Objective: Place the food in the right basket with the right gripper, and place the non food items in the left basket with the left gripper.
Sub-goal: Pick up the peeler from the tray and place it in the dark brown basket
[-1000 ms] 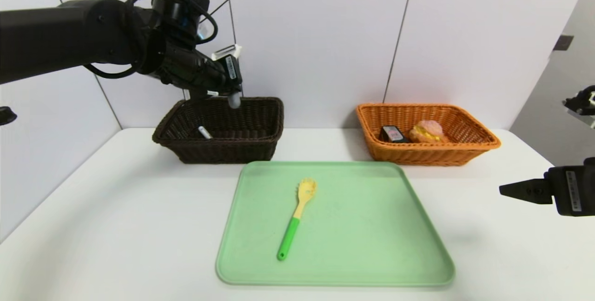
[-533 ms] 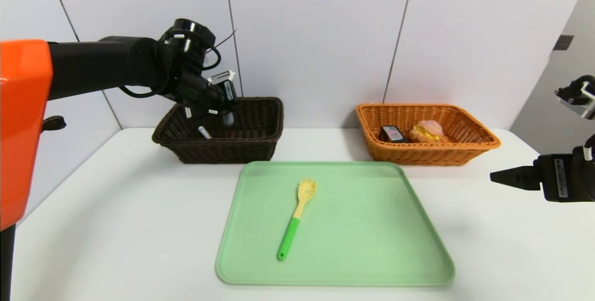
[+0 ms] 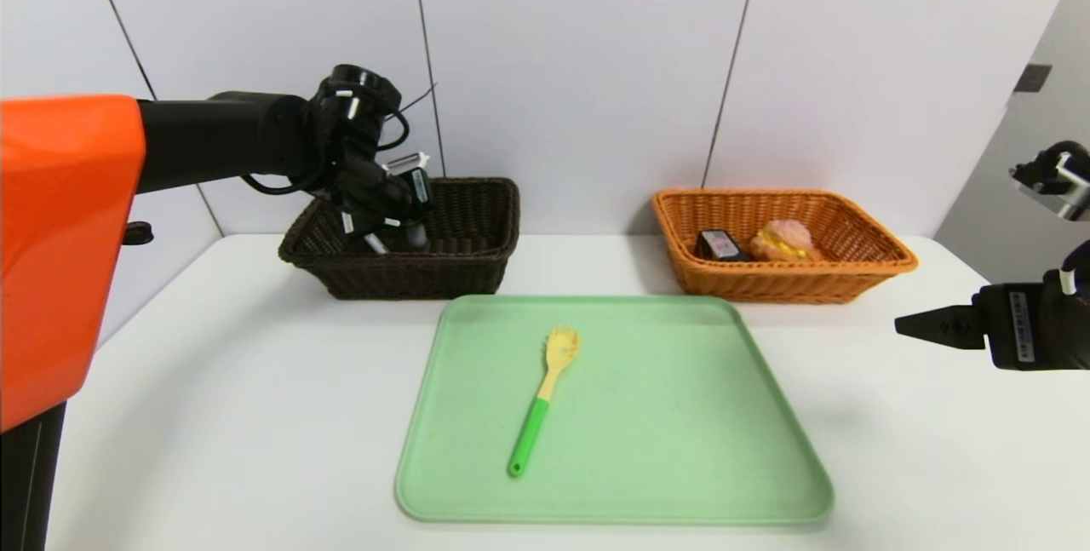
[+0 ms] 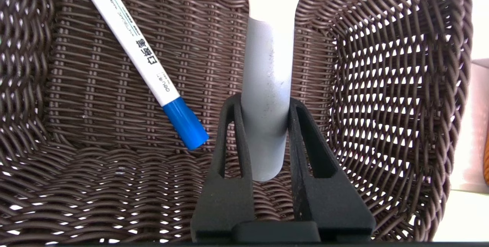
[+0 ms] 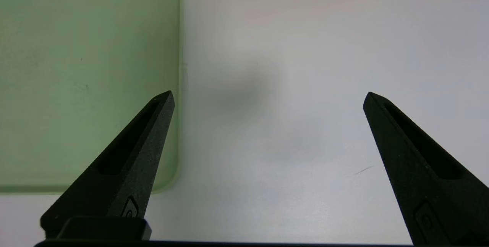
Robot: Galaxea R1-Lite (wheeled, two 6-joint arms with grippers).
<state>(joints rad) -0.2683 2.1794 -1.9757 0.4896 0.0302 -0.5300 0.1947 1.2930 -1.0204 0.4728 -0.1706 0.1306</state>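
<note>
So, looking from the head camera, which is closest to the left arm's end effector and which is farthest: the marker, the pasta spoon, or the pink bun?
From the left end effector, which is inside the dark brown basket:
1. Marker, lying in that same basket right beside it.
2. Pasta spoon, on the green tray in front.
3. Pink bun, in the orange basket on the right side.

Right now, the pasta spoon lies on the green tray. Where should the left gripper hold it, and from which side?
Probably the green handle of the pasta spoon, taken from above. It lies flat on the green tray, handle nearer the robot, pronged yellow head away. The handle is straight and narrow, so jaws closing across it should fit better than on the head.
</note>
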